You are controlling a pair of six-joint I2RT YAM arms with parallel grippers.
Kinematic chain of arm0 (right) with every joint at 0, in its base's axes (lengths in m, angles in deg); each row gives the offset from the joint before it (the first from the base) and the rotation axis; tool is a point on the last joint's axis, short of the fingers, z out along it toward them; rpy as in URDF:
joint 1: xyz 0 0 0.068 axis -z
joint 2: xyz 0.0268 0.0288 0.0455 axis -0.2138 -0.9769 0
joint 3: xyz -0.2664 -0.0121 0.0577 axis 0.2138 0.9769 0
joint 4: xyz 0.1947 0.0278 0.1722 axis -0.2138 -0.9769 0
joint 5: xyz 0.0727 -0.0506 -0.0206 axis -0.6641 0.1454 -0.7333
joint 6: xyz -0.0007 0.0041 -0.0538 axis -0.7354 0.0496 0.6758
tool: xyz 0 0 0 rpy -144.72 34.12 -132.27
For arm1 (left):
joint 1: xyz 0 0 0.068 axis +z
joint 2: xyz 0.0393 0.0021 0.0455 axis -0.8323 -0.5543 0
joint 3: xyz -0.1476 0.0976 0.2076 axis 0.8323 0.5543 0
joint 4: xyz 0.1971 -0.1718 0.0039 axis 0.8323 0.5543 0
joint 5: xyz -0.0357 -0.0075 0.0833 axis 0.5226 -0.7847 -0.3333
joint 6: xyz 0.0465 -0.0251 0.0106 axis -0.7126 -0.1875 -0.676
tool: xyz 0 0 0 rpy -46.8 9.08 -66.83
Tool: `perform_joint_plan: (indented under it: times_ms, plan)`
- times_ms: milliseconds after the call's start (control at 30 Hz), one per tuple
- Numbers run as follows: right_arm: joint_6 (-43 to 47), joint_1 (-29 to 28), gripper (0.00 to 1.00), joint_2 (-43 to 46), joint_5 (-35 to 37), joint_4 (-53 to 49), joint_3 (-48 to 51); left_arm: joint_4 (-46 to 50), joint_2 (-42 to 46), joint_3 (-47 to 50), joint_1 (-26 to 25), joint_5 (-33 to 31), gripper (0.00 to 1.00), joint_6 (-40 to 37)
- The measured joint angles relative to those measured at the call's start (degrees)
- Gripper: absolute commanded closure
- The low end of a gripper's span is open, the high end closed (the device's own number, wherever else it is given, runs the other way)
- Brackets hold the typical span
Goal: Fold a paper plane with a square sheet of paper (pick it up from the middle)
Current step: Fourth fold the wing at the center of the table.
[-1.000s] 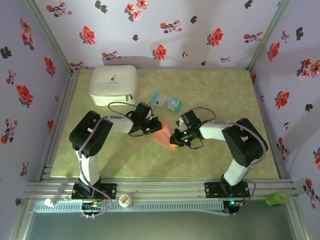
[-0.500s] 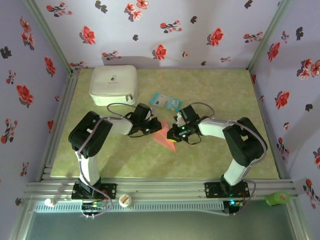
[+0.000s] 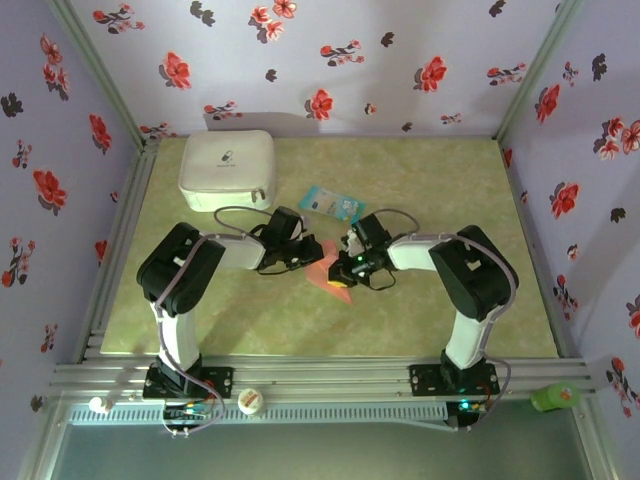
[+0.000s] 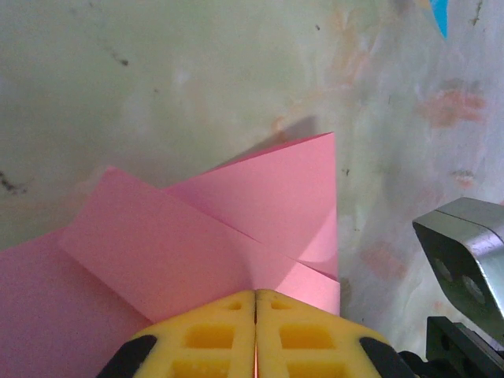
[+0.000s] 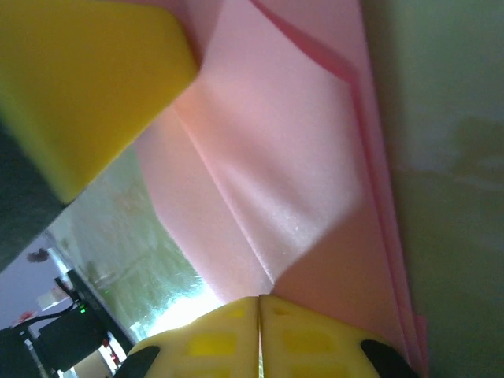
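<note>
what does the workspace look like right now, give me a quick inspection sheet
surface: mottled green mat, faintly stained
job's things: pink paper, part-folded with sharp creases, mid-mat between the arms
clutter: white case in the far left corner; light-blue packet beside it; white cap and green object on the near rail
jaws: left jaws shut on the pink paper; right jaws shut on it from the other side
cables: black loops at the left wrist and the right wrist
surroundings: lilac walls with red flower print
</note>
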Motion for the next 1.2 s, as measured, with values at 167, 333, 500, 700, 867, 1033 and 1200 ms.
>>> perform_joint_plan:
  times_ms: [167, 333, 500, 700, 867, 1033, 1200]
  plan:
    - [-0.63, 0.0, 0.89, 2.49, -0.96, 4.87, 4.55, -0.33, 0.02, 0.15, -0.15, -0.04, 0.92, 0.35]
    - [-1.09, 0.0, 0.88, 6.58, -0.74, 3.43, 8.72, -0.39, 0.02, 0.2, -0.17, -0.04, 0.92, 0.55]
    - [-0.59, 0.0, 0.88, 10.29, 0.15, 0.13, 11.5, -0.37, 0.02, 0.2, -0.17, -0.07, 0.92, 0.55]
    - [1.51, 0.0, 0.88, 14.23, 1.05, -4.68, 13.81, -0.37, 0.02, 0.22, -0.17, -0.07, 0.92, 0.79]
    - [2.67, 0.0, 0.87, 16.44, 2.19, -9.05, 13.9, -0.39, 0.02, 0.22, -0.17, -0.11, 0.92, 1.42]
    - [-2.25, -0.24, 0.82, 22.8, 4.9, -6.78, 15.56, -1.29, 0.13, 0.81, -0.17, -0.11, 0.92, 1.64]
    - [-7.34, -0.44, 0.77, 31.91, 10.43, -3.76, 18.53, -1.68, 0.22, 1.01, -0.17, -0.13, 0.92, 1.66]
